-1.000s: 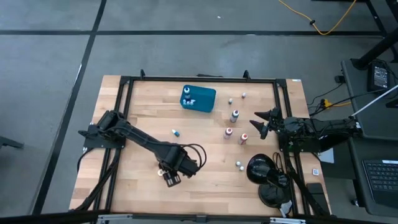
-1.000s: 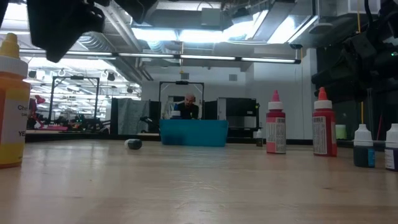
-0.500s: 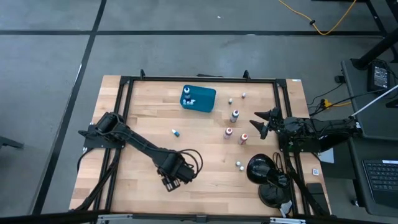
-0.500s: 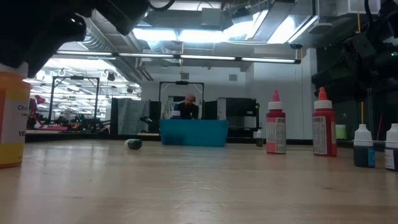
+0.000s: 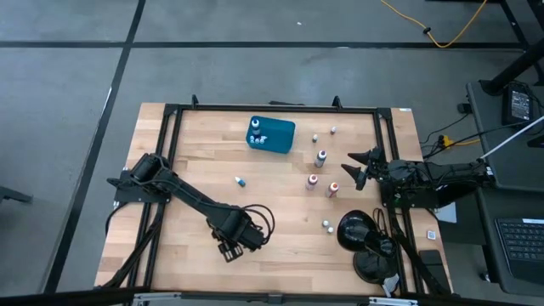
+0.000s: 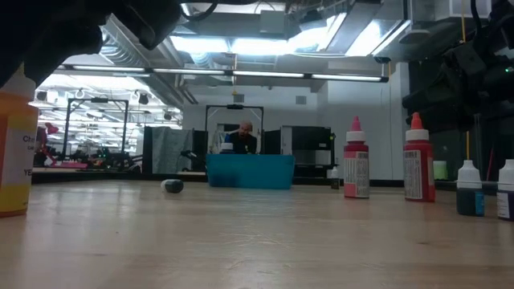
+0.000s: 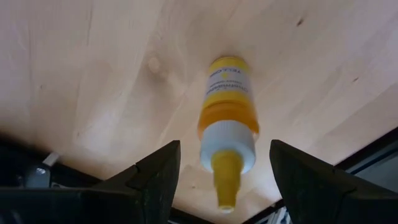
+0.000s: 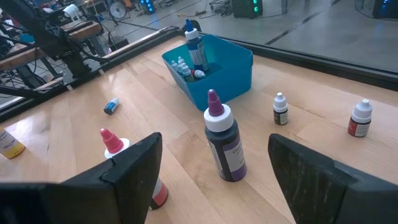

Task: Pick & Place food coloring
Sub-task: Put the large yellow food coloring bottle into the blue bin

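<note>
High view first: my left gripper (image 5: 228,250) hangs low over the near part of the table (image 5: 280,212), while my right gripper (image 5: 355,168) waits at the far right side, just beside two red-topped bottles (image 5: 324,184); the blue tray (image 5: 273,134) with a few bottles already in it sits well beyond me. Low view: the yellow bottle (image 6: 14,140) stands upright at the picture's left edge, directly beneath my dark left arm. Left wrist view: my fingers (image 7: 158,174) are spread open with that yellow bottle (image 7: 227,118) standing between and just ahead of them, not yet touched. It looks like light, stiff plastic with a smooth label that may slip, so I judge the wide body below the white collar the best hold, not the thin nozzle. Right wrist view: my right fingers (image 8: 134,165) are open, empty, facing a dark purple bottle (image 8: 222,138).
</note>
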`<state>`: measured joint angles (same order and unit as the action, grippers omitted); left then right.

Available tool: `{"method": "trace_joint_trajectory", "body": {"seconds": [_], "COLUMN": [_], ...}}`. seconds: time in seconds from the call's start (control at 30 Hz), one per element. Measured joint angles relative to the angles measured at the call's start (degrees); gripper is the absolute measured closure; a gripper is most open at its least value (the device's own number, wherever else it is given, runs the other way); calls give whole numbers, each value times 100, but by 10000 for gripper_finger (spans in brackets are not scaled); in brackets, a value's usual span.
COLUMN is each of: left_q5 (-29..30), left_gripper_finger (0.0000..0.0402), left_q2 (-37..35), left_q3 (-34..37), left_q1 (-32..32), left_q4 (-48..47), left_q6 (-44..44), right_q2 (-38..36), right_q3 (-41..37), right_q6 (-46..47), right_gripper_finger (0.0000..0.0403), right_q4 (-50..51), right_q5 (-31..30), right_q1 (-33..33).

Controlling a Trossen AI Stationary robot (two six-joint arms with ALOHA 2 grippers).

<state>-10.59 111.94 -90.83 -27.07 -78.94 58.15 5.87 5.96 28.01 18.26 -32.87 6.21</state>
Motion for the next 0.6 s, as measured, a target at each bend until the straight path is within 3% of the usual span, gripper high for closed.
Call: {"method": "trace_joint_trajectory", "body": {"seconds": [0.17, 0.6], "left_q5": [37, -134], "left_gripper_finger": [175, 272], "left_q2": [0, 0], "left_q3": [0, 131], "left_q1": [4, 13], "left_q4": [-54, 74], "left_q6": [-85, -282], "right_q2": [0, 0], "right_q3": [0, 0], "right_q6": [0, 0], "right_gripper_finger": [108, 108], "right_q4": [0, 0], "right_q5": [0, 1], "right_q1": [-1, -1]}}
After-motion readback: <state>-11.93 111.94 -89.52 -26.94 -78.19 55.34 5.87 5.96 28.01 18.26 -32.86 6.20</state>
